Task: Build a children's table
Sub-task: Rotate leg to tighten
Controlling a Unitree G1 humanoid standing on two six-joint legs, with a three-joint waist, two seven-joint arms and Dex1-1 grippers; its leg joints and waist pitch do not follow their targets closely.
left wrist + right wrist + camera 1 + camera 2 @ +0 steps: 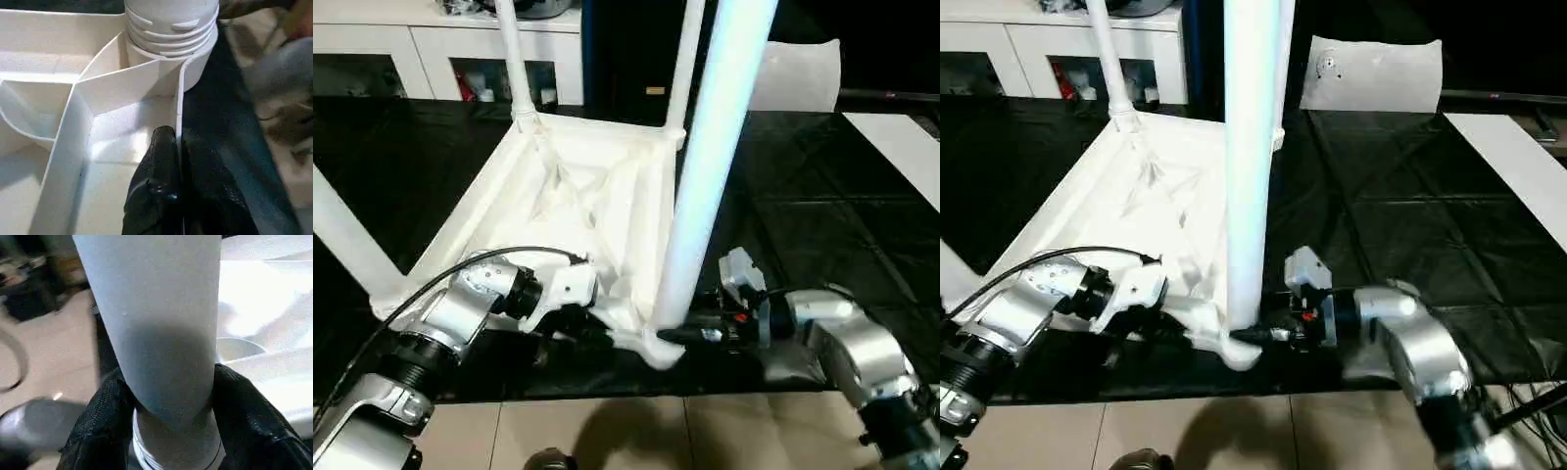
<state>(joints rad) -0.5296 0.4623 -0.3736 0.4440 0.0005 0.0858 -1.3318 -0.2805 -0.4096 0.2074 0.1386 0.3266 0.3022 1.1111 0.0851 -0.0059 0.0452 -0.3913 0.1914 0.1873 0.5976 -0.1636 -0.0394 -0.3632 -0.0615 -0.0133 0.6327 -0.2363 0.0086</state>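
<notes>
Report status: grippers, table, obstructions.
Left gripper pinched on tabletop rim. Right gripper shut around near leg at its threaded base, leg upright in the corner socket. Other legs stand in their sockets. Nothing in the way.

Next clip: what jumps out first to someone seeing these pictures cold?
The tall white tapered tube leg rising from the near corner socket of the upturned white plastic ribbed tabletop on the black mat dominates the scene. The right tool is closed around that leg's base, where its screw thread meets the socket. The left tool pinches the tabletop's near rim beside it.
</notes>
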